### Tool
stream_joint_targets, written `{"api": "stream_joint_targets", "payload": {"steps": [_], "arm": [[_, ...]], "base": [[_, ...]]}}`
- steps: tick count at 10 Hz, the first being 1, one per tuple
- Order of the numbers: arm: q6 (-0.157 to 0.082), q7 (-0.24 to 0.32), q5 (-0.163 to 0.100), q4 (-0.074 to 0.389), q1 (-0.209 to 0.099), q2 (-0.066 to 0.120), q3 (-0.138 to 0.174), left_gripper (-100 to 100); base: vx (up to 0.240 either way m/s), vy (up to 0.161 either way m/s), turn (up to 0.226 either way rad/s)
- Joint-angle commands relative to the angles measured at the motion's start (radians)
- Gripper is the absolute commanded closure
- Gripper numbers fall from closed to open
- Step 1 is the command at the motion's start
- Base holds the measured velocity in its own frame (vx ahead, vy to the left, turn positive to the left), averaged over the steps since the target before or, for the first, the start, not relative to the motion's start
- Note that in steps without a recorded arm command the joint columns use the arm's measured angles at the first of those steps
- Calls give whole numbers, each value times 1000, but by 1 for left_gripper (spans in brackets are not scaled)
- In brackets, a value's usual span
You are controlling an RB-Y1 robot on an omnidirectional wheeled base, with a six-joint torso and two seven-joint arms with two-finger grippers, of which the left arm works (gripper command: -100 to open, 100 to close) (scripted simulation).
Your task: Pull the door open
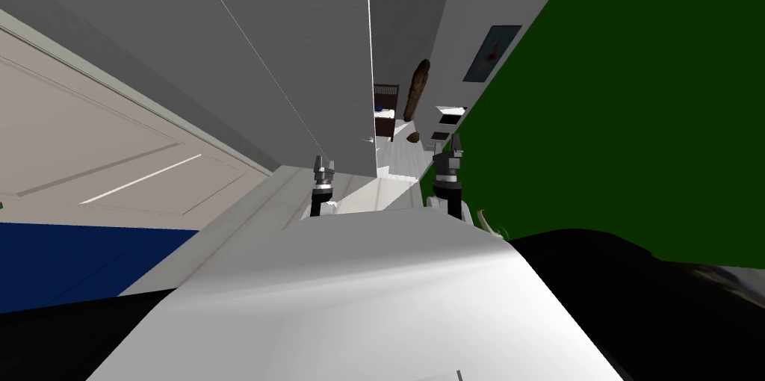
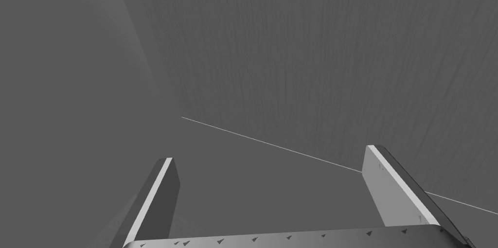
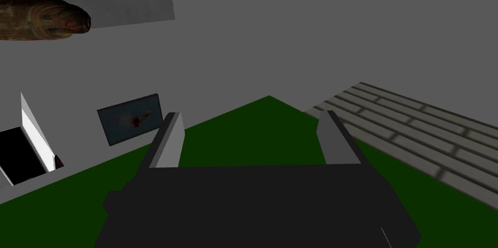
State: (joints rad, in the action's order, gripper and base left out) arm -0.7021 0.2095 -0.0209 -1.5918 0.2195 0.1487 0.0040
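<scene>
Green wall (image 1: 635,137), framed pic (image 1: 491,53), brown obj (image 1: 422,89)

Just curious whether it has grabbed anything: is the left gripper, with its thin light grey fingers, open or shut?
Open. The left gripper has its fingers far apart, nothing between them, facing a flat grey surface.

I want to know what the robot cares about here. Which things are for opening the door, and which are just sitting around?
For the job: grey door; left gripper, open, facing it.
Just there: right gripper, open and idle; green wall; framed picture; long brown object; white panelled surface.
</scene>
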Motion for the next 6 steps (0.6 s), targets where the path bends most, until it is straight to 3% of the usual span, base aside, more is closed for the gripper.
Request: {"api": "stream_joint_targets", "payload": {"steps": [1,3,6], "arm": [[-11,-1,0,46,-12,3,-5,-100],[-17,1,-1,81,-23,8,-6,-100],[-37,7,-4,184,-58,24,-11,-100]], "base": [[64,-19,-49],[77,-29,-50],[87,-31,-66]]}}
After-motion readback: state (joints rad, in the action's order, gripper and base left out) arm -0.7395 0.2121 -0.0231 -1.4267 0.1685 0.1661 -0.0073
